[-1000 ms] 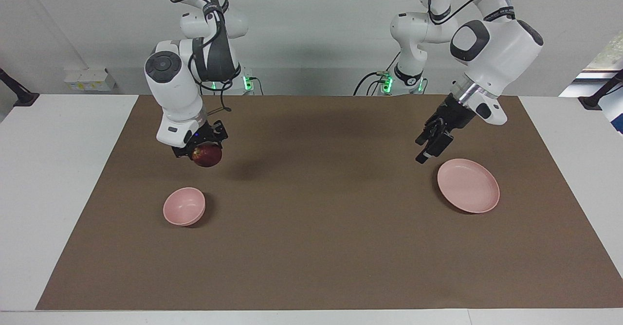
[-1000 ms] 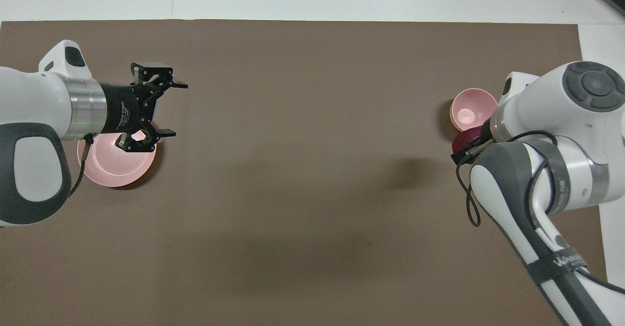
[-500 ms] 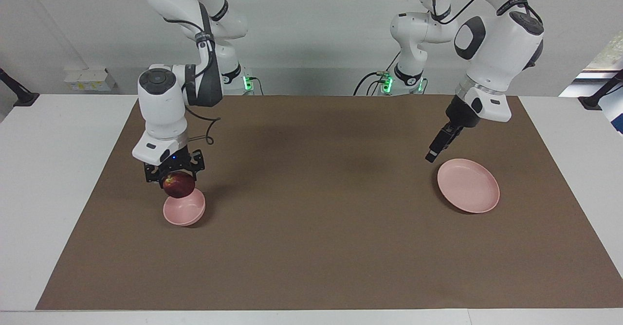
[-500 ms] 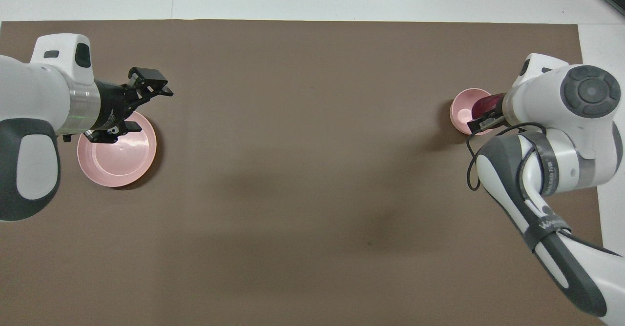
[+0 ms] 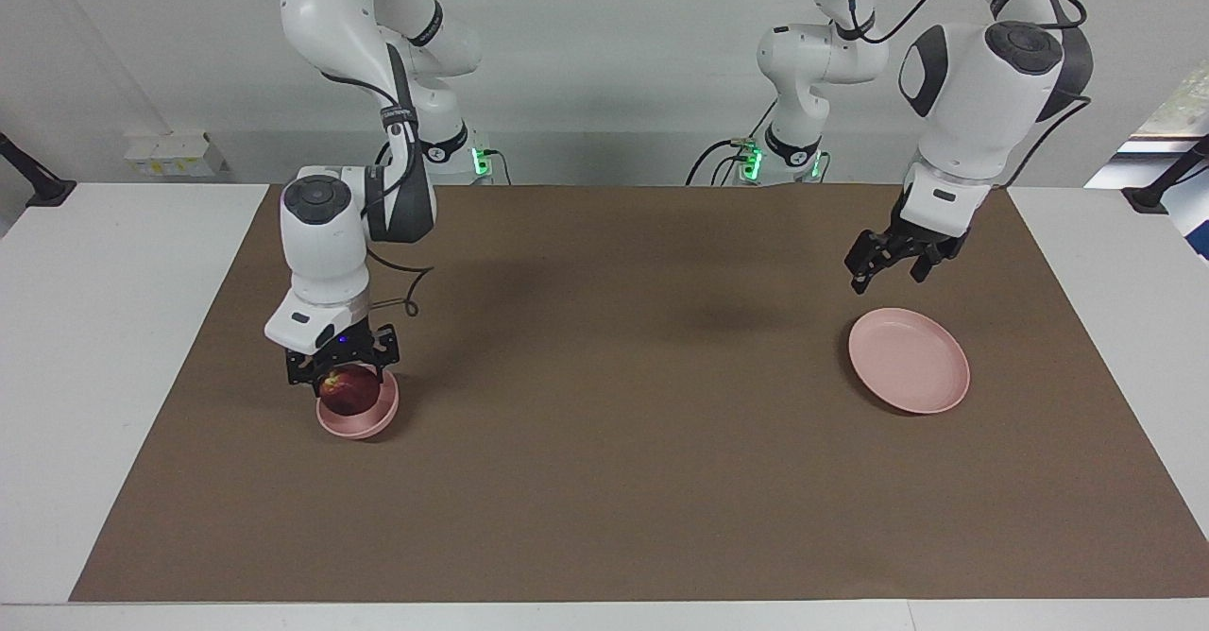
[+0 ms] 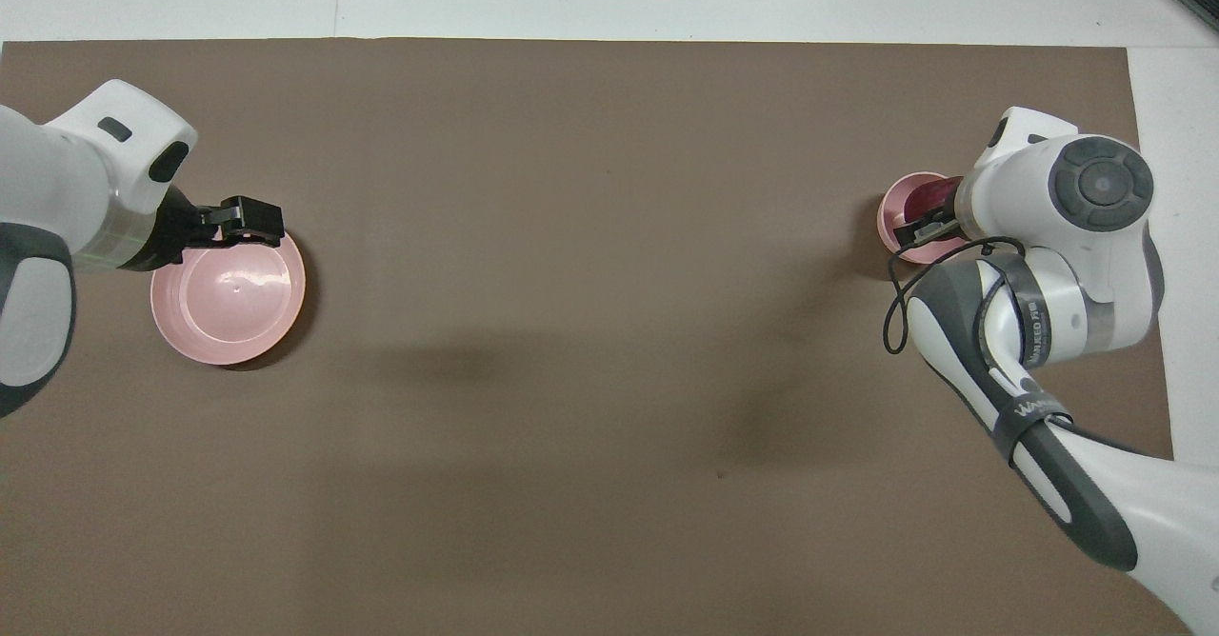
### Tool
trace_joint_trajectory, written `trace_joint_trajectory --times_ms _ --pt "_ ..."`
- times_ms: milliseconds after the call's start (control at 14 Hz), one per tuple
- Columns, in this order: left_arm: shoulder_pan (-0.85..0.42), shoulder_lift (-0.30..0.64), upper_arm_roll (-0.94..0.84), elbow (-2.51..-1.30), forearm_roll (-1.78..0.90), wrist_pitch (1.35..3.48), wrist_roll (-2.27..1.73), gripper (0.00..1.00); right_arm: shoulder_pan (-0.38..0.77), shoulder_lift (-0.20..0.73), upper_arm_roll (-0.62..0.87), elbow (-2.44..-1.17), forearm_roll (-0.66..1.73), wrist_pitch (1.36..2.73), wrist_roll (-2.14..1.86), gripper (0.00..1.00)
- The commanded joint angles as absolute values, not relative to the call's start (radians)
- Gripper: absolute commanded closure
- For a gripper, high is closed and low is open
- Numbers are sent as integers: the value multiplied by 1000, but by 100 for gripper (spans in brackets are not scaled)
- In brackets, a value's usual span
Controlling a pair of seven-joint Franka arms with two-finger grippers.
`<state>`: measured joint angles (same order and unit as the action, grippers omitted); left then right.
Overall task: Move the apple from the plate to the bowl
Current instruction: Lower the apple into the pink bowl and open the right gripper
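Note:
The dark red apple (image 5: 350, 391) is held by my right gripper (image 5: 345, 378), which is shut on it and has lowered it into the small pink bowl (image 5: 365, 427) at the right arm's end of the table. In the overhead view the apple (image 6: 926, 199) shows in the bowl (image 6: 891, 223) under the right gripper (image 6: 931, 219). The flat pink plate (image 5: 909, 361) lies bare at the left arm's end. My left gripper (image 5: 886, 276) is open and empty, up in the air over the plate's edge farther from the robots; it also shows in the overhead view (image 6: 249, 223) over the plate (image 6: 229, 298).
A brown mat (image 5: 614, 442) covers most of the white table (image 5: 104, 348). Bowl and plate are the only things standing on it.
My right gripper carried the apple over the bowl and lowered it into it. My left gripper turned and drew back a little above the plate.

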<state>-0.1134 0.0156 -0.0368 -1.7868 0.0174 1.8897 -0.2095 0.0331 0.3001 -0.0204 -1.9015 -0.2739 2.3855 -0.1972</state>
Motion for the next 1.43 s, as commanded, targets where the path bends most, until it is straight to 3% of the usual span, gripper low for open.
trace_joint_trajectory --times_ms 0,71,429,714,929,1143,1357 --pt "-68 28 -44 -1709 43 1793 -63 0 20 305 -12 -1896 -305 2387 -158 23" --pt "-63 32 -43 -1685 43 1763 -58 0 21 305 -12 -1896 -305 2387 -156 0" --pt "-40 48 -43 -1530 48 1556 21 0 31 302 -11 -1896 -305 2378 -135 0" --pt "-28 35 -43 -1540 34 1557 29 0 38 285 -11 -1887 -302 2344 -127 0" --pt "-17 32 -43 -1539 28 1557 32 0 58 236 2 -1830 -264 2170 -95 0" --pt "-12 31 -43 -1539 28 1557 34 0 61 222 2 -1682 -85 1914 -35 0" --pt "-15 31 -43 -1537 28 1557 34 0 48 180 -14 -1622 70 1745 113 0"
